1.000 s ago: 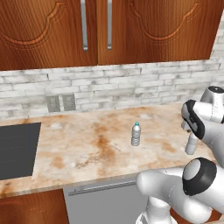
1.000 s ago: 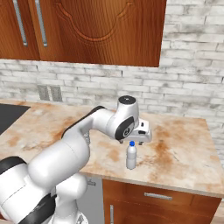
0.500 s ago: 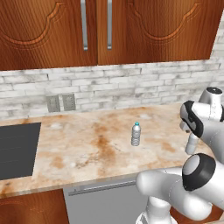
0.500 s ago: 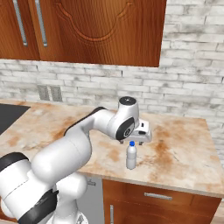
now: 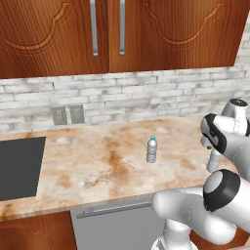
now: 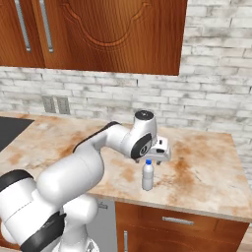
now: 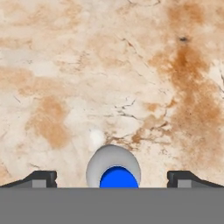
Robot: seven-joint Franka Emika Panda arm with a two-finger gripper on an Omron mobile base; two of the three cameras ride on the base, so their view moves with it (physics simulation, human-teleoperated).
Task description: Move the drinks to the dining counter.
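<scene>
I see: tool jaws apart, straddling nothing yet | blue-capped bottle at 6 o'clock, upright on marble worktop | teal-capped bottle upright, mid-worktop

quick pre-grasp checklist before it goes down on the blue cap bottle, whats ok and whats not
1. Bottle upright on the worktop: ok.
2. Gripper open, fingers wide on either side of the blue cap: ok.
3. Cap centred between the fingers in the hand view: ok.
4. Fingers down at the bottle's body: not ok, the hand sits above the cap.
5. Worktop around the bottle free of other things: ok.
6. Second bottle located: ok; dining counter located: cannot tell.
</scene>
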